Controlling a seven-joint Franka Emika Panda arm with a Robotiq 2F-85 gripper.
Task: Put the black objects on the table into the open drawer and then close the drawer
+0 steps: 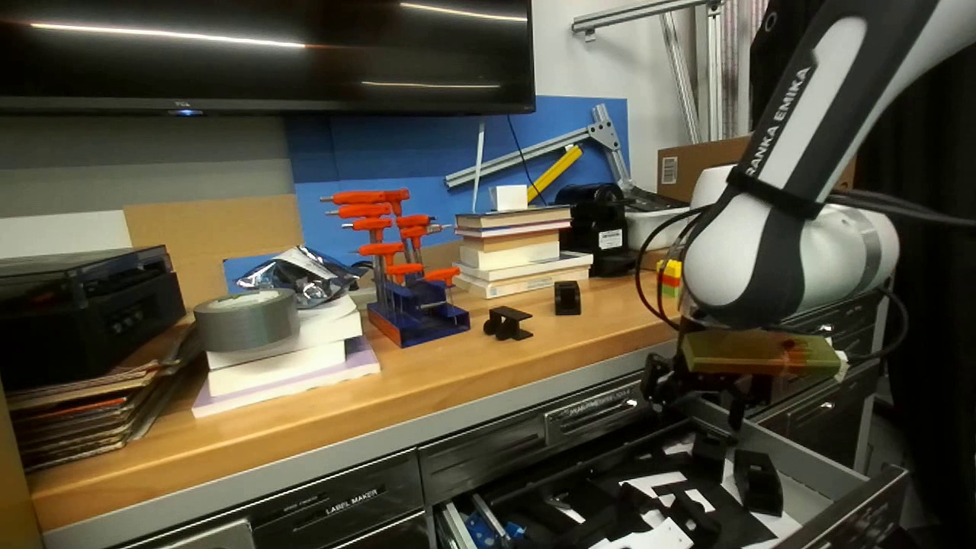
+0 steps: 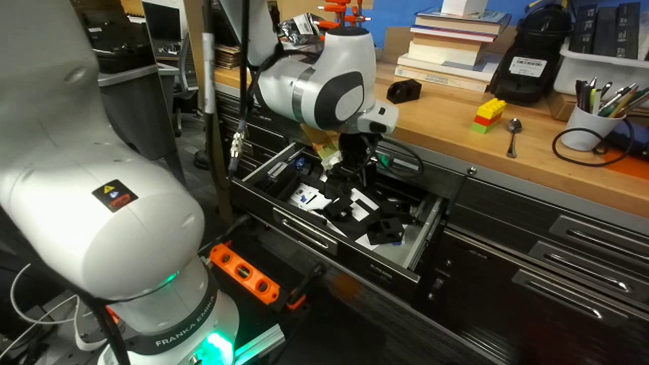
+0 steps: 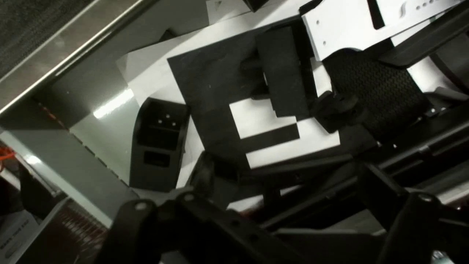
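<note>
Arm [image 2: 116,172] overhangs drawer [image 2: 355,256], books [image 2: 447,52] behind.

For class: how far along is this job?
Looks done: a hollowed black piece lies in the open drawer. Under way: the hand is open above the drawer, nothing visibly held. Left: the flat-topped black piece and black block on the table, then closing the drawer.

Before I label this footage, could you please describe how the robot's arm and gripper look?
The rounded white arm has black panels, white FRANKA EMIKA lettering, dark cables and a black strap; the gripper is black with jointed fingers, by a yellowish block.
</note>
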